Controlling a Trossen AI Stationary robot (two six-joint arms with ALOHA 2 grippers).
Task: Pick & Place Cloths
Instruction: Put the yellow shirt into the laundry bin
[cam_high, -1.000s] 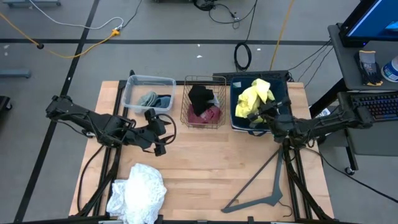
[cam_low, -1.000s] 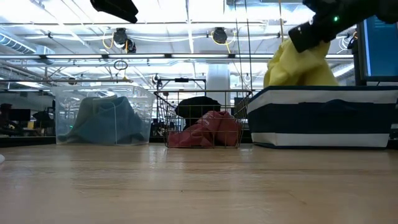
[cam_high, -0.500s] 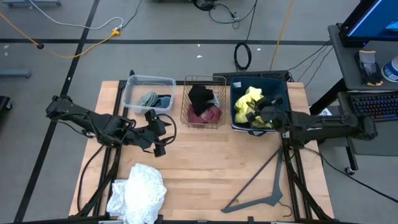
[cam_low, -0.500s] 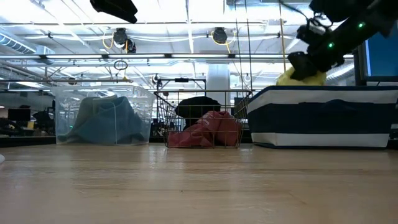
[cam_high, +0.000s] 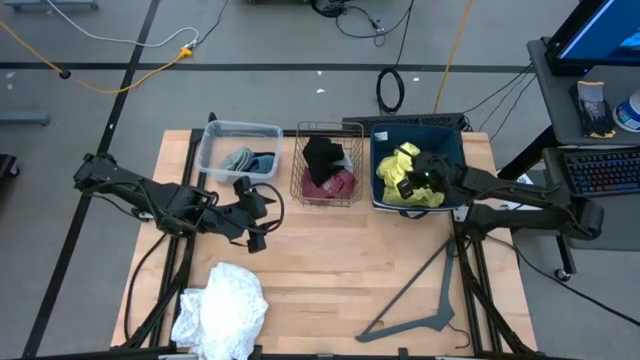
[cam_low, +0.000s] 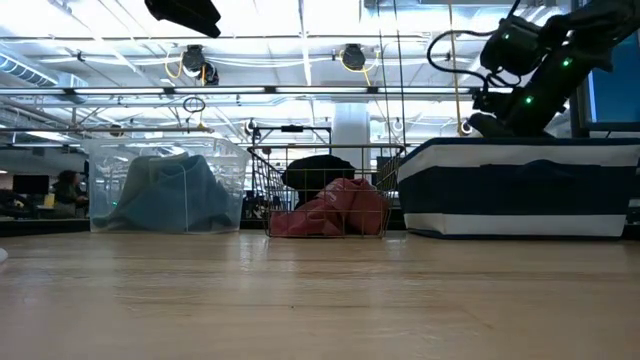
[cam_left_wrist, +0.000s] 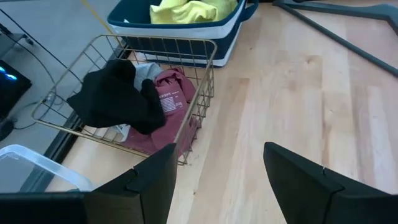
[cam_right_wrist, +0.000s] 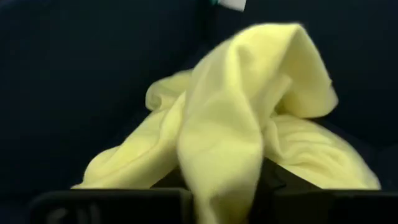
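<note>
The yellow cloth (cam_right_wrist: 249, 124) is pinched between my right fingers, a fold of it rising out of their grip and the rest heaped just ahead of them on the floor of the navy bin (cam_high: 383, 140). My right gripper (cam_high: 412, 181) is down inside that bin, its dark walls close around my fingertips. Beside the bin, the wire basket (cam_high: 304, 181) holds the black cloth (cam_high: 322, 155) draped over the maroon-pink cloth (cam_high: 338, 184). Further along, the clear tub (cam_high: 212, 136) holds the teal-blue cloth (cam_high: 262, 163) and a light grey cloth (cam_high: 238, 158). My left gripper (cam_high: 254, 218) hangs over bare wood in front of the tub, fingers spread apart on nothing. The white cloth (cam_high: 222, 306) lies at the table's near edge, well apart from either hand.
</note>
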